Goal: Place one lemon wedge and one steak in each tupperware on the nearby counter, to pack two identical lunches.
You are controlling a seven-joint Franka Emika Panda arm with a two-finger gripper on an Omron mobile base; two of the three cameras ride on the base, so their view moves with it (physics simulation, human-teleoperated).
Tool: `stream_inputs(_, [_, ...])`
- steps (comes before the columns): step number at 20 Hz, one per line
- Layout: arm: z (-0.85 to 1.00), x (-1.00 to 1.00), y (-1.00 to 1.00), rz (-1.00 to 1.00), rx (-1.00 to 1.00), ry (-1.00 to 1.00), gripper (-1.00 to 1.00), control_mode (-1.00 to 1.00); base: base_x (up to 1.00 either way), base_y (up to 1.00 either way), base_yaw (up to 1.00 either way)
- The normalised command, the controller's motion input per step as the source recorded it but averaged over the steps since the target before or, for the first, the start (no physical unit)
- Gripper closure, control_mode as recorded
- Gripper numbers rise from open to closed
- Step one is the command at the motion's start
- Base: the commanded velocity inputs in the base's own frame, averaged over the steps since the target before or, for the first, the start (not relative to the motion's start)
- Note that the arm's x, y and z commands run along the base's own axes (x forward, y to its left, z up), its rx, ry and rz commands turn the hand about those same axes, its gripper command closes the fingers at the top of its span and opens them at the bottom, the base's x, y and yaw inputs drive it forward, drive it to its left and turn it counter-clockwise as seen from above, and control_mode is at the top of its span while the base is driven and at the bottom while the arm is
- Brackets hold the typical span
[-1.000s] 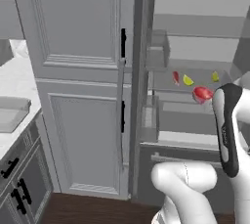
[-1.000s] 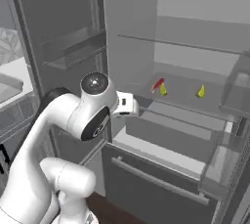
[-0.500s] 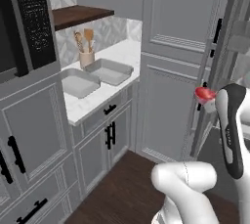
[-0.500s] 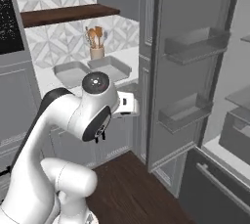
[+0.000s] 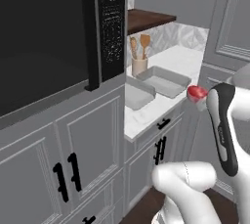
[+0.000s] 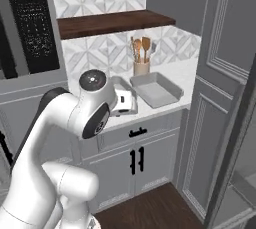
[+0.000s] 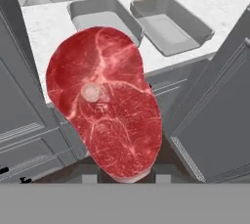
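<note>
One steak hangs clamped in the tool, its marbled red face spreading upward from the fingertips at the bottom of the hand view and covering much of the near bench edge; in the left base view the same steak shows as a small red-pink piece held in the air at the end of the white arm, off the front edge of the bench and above the cabinet fronts. Beyond the meat, two grey tupperware trays lie side by side on the white stone: the left tupperware is partly hidden behind the steak, and the right tupperware sits just beside it, rims close together. Both trays look bare inside where they can be seen. Behind them, against the patterned backsplash, stands a tan cup of wooden utensils, under a dark wooden shelf. A black microwave is set above the bench to the left, and grey drawers with black bar handles run below
</note>
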Motion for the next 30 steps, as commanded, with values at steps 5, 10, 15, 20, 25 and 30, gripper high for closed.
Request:
stream_inputs(5, [0.00, 0.00, 0.00, 0.00, 0.00, 0.00, 1.00, 1.00, 1.00, -0.16, 0.07])
stream_inputs(10, [0.00, 0.00, 0.00, 0.00, 0.00, 0.00, 1.00, 1.00, 1.00, -0.14, 0.07])
stream_inputs(15, [-0.48, 1.00, 0.69, 0.03, -0.03, 0.14, 1.00, -1.00, 0.00, 0.00, 0.00])
stream_inputs(20, [-0.42, 1.00, 0.34, 0.09, 0.02, 0.22, 1.00, -1.00, 0.00, 0.00, 0.00])
stream_inputs(25, [-0.11, 1.00, 0.02, 0.13, 0.05, 0.17, 1.00, -1.00, 0.00, 0.00, 0.00])
stream_inputs(30, [-0.42, 1.00, 0.54, 0.02, -0.01, 0.05, 1.00, -1.00, 0.00, 0.00, 0.00])
